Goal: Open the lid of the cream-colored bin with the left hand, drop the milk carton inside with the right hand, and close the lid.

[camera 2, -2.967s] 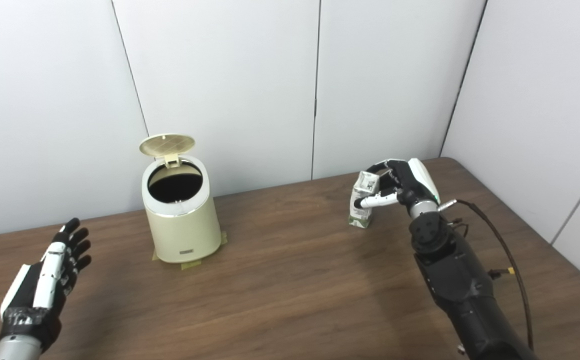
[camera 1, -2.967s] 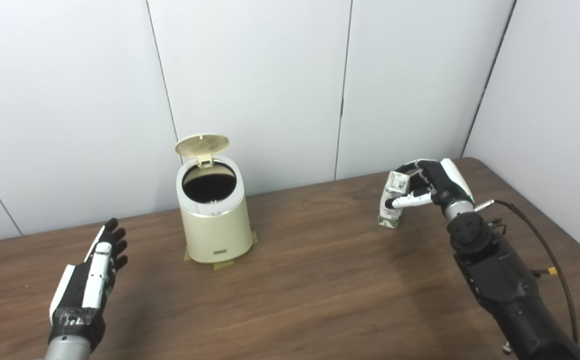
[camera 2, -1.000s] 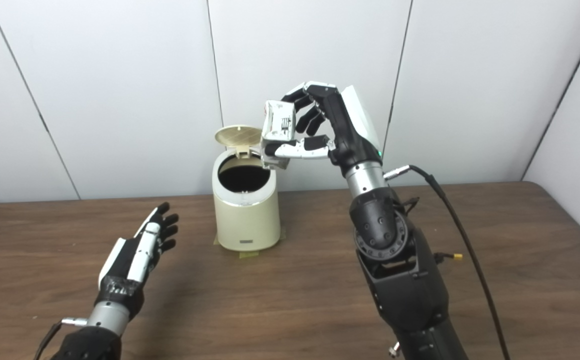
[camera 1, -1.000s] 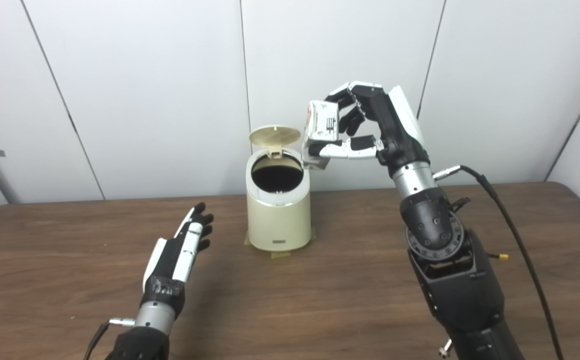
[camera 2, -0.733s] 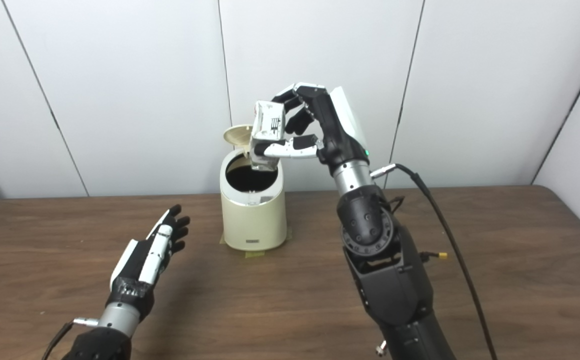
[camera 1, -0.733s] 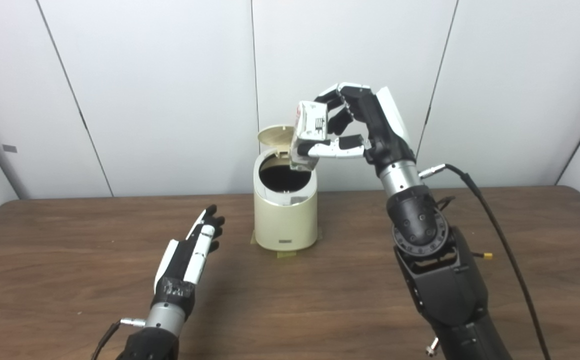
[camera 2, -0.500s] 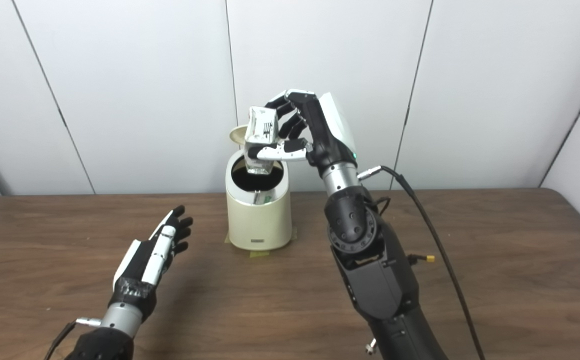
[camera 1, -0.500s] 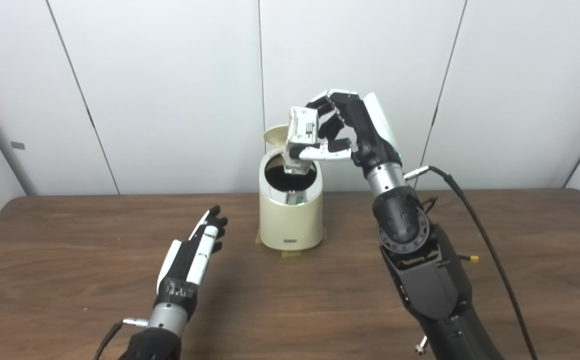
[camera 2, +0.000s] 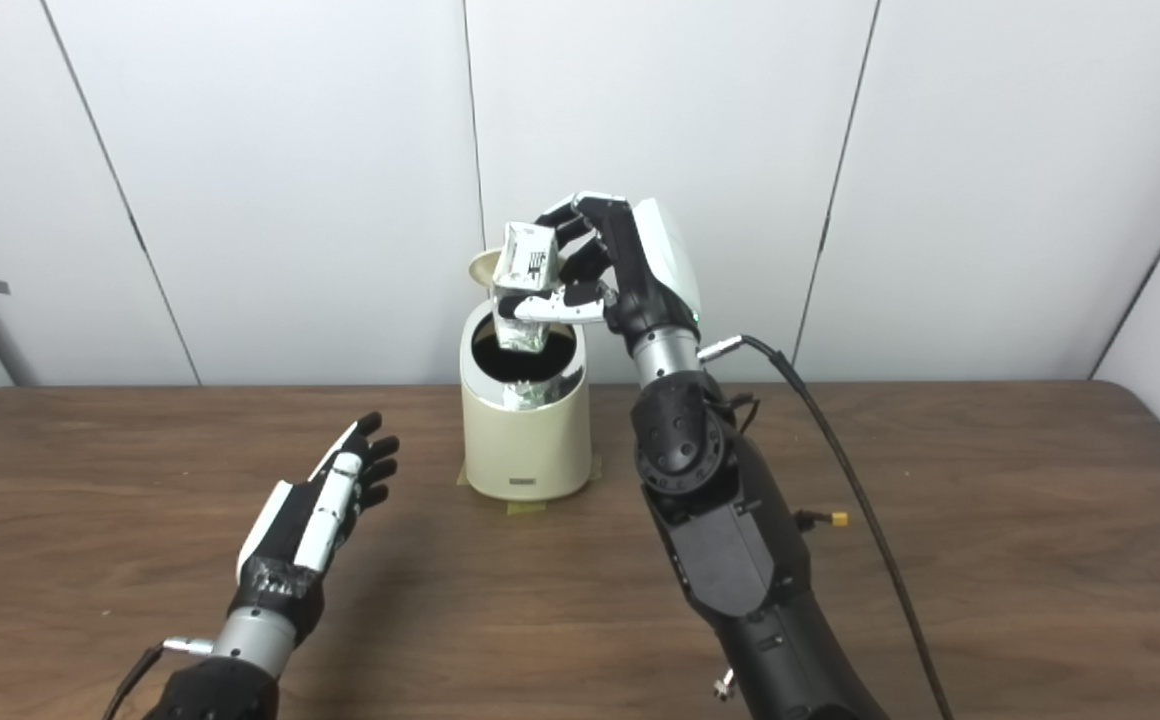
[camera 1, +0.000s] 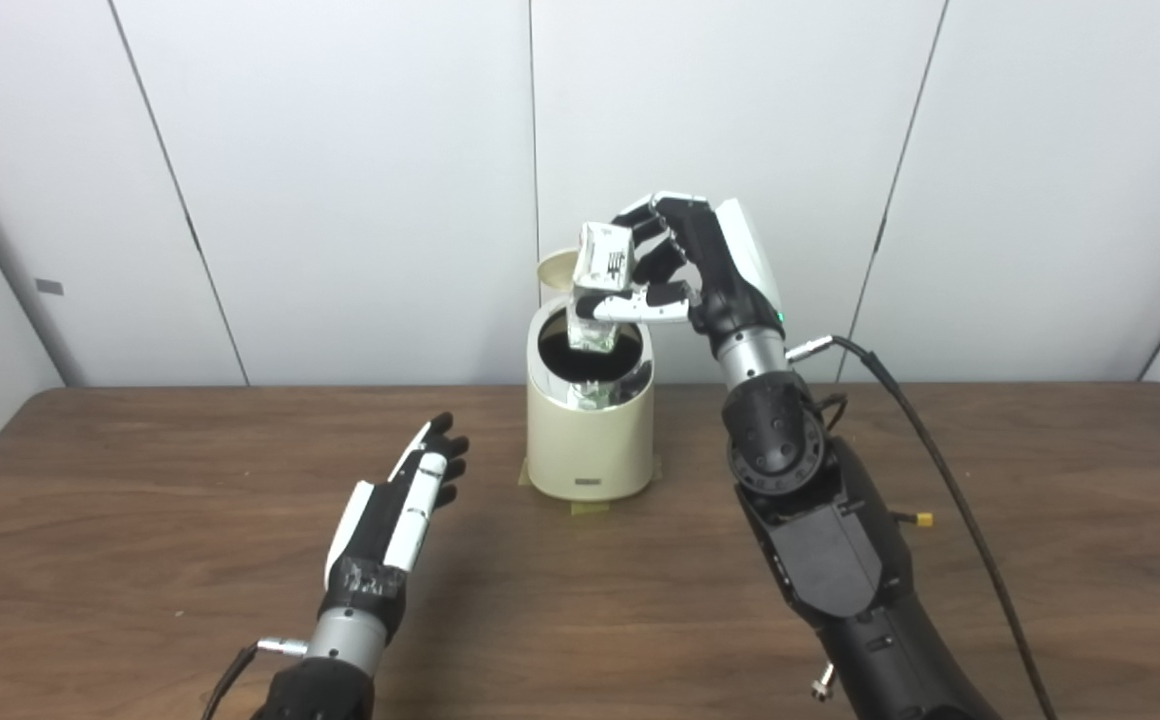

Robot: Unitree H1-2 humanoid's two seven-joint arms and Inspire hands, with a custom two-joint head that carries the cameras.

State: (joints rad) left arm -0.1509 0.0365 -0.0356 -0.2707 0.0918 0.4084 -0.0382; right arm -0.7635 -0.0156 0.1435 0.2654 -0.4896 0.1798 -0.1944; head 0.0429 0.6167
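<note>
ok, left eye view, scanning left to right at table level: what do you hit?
left hand, open and hovering over the table → cream-colored bin with its lid up → right forearm → black cable. Right hand and milk carton overlap the bin's mouth, so left out.

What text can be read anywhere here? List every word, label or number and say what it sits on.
None can be read.
milk carton in the right hand: dark printed lines on its side, too blurred to read.
cream-colored bin: small plate low on its front, too small to read.
</note>
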